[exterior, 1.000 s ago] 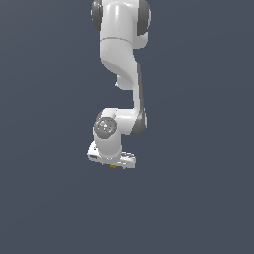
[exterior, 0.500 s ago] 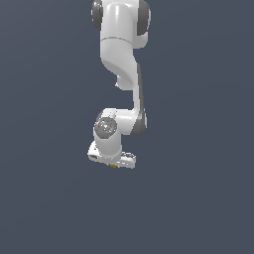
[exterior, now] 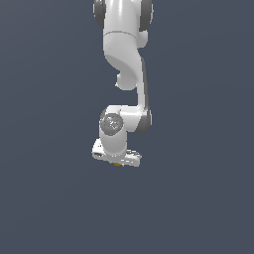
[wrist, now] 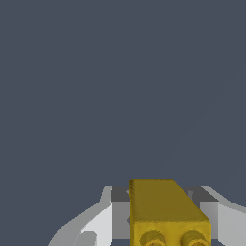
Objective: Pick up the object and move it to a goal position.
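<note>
1. The white arm [exterior: 125,54] hangs down from the upper edge of the exterior view, its links folding at a grey-capped joint [exterior: 112,124] just above the hand.
2. The wrist is turned so the hand body lies crosswise, fingers pointing downward.
3. The gripper [exterior: 117,162] is closed onto the yellow block [wrist: 163,209], one pale finger [wrist: 103,221] at each side.

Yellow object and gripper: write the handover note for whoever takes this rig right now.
Gripper: shut on the yellow object, which sits between the fingers in the wrist view; in the exterior view only a yellow speck shows under the hand.
Done: the object looks grasped.
Left: carry it to the goal position and release. No goal marker shows in either view, so confirm the target before moving.
</note>
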### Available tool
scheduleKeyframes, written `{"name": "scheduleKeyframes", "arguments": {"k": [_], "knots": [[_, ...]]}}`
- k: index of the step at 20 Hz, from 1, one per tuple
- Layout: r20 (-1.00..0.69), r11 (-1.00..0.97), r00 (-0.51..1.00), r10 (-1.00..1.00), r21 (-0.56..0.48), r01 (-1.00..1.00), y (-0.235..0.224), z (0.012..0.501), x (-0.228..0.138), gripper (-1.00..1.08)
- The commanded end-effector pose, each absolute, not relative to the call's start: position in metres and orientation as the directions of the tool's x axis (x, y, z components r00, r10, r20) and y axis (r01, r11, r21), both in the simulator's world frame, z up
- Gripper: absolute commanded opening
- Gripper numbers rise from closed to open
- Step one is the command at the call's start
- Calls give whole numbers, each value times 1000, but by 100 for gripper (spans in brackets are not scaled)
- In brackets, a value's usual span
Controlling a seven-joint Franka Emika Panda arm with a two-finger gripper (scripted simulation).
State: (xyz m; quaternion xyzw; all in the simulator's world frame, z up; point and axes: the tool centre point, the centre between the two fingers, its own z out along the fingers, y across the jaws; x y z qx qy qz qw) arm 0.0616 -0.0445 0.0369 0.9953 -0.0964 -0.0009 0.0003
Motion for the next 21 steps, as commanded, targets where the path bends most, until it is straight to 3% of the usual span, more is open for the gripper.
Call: {"name": "scheduleKeyframes", "arguments": {"k": [1,13,21], "knots": [[0,-982,982,-190,0,-190,-29,49,61,-100],[0,-982,982,-190,0,-190,74,130,58,-100],[0,-982,982,-190,0,-190,98,149,59,-100]]}}
